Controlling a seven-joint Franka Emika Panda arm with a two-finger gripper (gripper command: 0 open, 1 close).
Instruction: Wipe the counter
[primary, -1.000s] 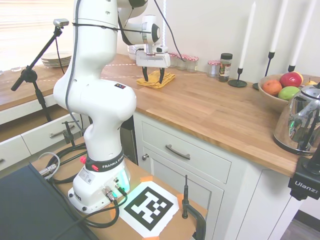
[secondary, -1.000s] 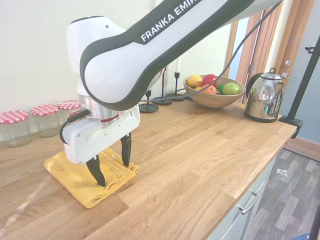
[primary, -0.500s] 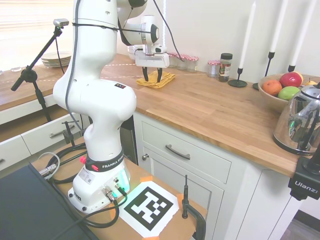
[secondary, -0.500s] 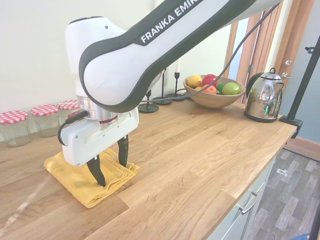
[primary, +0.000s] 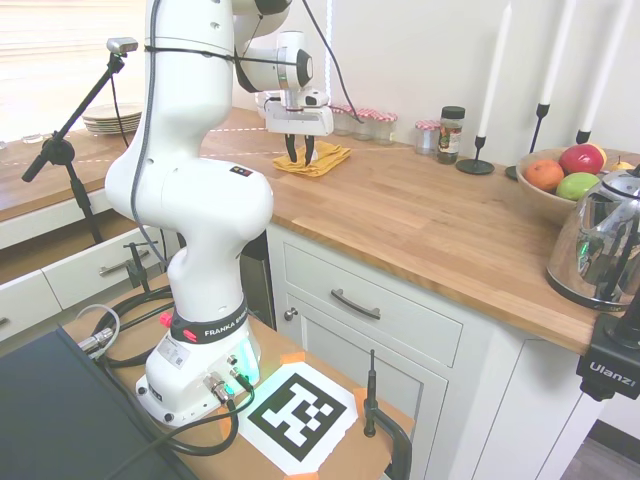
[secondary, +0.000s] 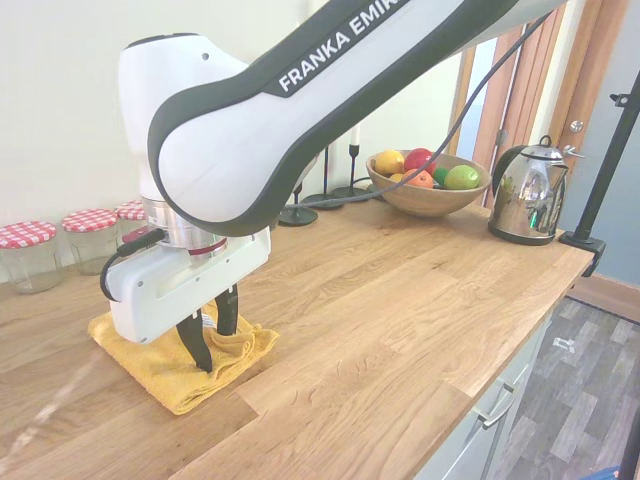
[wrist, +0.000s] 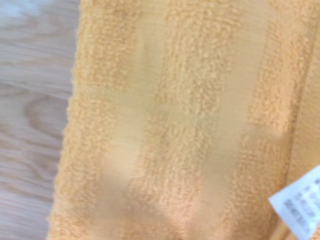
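Note:
A folded yellow cloth (primary: 328, 159) (secondary: 160, 368) lies on the honey-brown wooden counter (primary: 420, 215) (secondary: 400, 290), near the back wall. My gripper (primary: 299, 153) (secondary: 212, 333) points straight down onto the cloth, with its two black fingers drawn close together and pinching a raised fold of the fabric. In the wrist view the yellow cloth (wrist: 175, 125) fills most of the picture, blurred, with a strip of counter (wrist: 30, 100) beside it and a white label (wrist: 300, 202) at one corner.
Jars with red-checked lids (secondary: 30, 255) (primary: 380, 125) stand along the wall behind the cloth. Further along the counter are a spice jar (primary: 451, 134), candlesticks (primary: 478, 150), a fruit bowl (secondary: 425, 190) and a steel kettle (secondary: 525, 195). Stacked plates (primary: 112, 119) sit on the far wing.
The fingers, wide apart a second ago, have closed in on the cloth and bunched up a fold. The gripper has also shifted slightly to the left, along the wall.

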